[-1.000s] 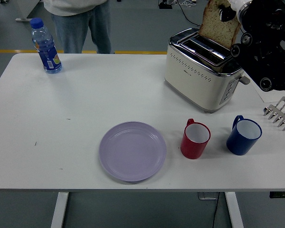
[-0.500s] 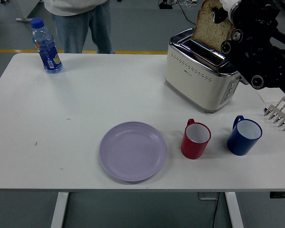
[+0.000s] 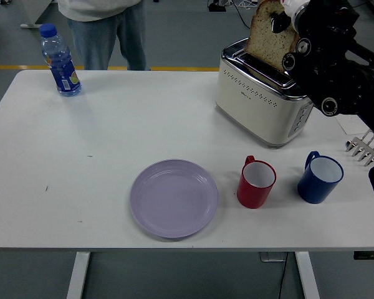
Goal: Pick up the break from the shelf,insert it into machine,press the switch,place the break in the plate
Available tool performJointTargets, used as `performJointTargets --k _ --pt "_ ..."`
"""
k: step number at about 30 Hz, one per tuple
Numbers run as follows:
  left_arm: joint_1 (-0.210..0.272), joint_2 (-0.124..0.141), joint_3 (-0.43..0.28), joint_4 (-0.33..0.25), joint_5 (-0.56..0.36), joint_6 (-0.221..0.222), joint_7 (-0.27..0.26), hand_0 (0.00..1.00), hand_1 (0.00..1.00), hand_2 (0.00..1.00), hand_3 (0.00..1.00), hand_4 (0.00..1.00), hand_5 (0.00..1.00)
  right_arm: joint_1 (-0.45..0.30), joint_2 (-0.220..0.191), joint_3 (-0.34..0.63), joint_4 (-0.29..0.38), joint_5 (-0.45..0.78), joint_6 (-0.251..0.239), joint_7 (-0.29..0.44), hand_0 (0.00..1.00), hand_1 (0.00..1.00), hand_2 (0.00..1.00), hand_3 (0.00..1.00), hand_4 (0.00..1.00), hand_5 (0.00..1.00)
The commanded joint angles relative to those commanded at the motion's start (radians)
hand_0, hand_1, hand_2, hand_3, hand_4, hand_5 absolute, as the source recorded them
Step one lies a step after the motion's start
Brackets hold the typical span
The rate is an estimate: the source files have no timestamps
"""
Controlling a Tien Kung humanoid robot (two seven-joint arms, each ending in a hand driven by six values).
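A slice of brown bread [image 3: 269, 37] is held upright over the cream toaster [image 3: 262, 99] at the back right of the table. My right hand [image 3: 293, 28] is shut on the slice's upper right part, with black fingers across it. The slice's lower edge is at the toaster's top slots. A lilac plate [image 3: 174, 198] lies near the table's front edge, left of the mugs. The metal toast rack [image 3: 368, 149] is at the right edge, partly cut off. My left hand is out of view.
A red mug [image 3: 256, 182] and a blue mug [image 3: 320, 178] stand in front of the toaster. A blue-capped bottle [image 3: 60, 61] stands at the back left. A person [image 3: 103, 25] stands beyond the far edge.
My right hand has carried the bread leftward, from the toaster's right end toward its left end. Nothing else has moved.
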Motion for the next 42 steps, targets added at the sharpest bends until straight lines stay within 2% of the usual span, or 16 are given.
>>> performJointTargets --k 13,31,36,42 --pt "-0.004 -0.001 0.001 0.000 -0.001 0.000 0.000 0.702 0.733 0.714 0.588 0.368 0.830 -0.013 0.011 0.008 -0.017 -0.009 -0.009 0.016 0.288 0.266 0.415 0.469 0.403 0.002" --pt "-0.005 -0.004 -0.002 0.000 -0.001 0.000 0.000 0.703 0.733 0.713 0.589 0.369 0.827 -0.035 -0.006 -0.002 -0.035 -0.028 -0.021 0.039 0.283 0.265 0.413 0.468 0.405 0.002" --pt "-0.006 -0.004 -0.001 0.000 -0.003 0.000 0.000 0.702 0.733 0.713 0.588 0.369 0.827 -0.036 -0.006 -0.004 -0.041 -0.027 -0.021 0.044 0.282 0.265 0.412 0.467 0.407 0.002" --pt "-0.007 -0.004 -0.002 0.000 -0.002 0.000 0.000 0.702 0.734 0.713 0.588 0.368 0.825 -0.038 -0.007 -0.002 -0.046 -0.028 0.001 0.048 0.286 0.264 0.413 0.470 0.405 0.002"
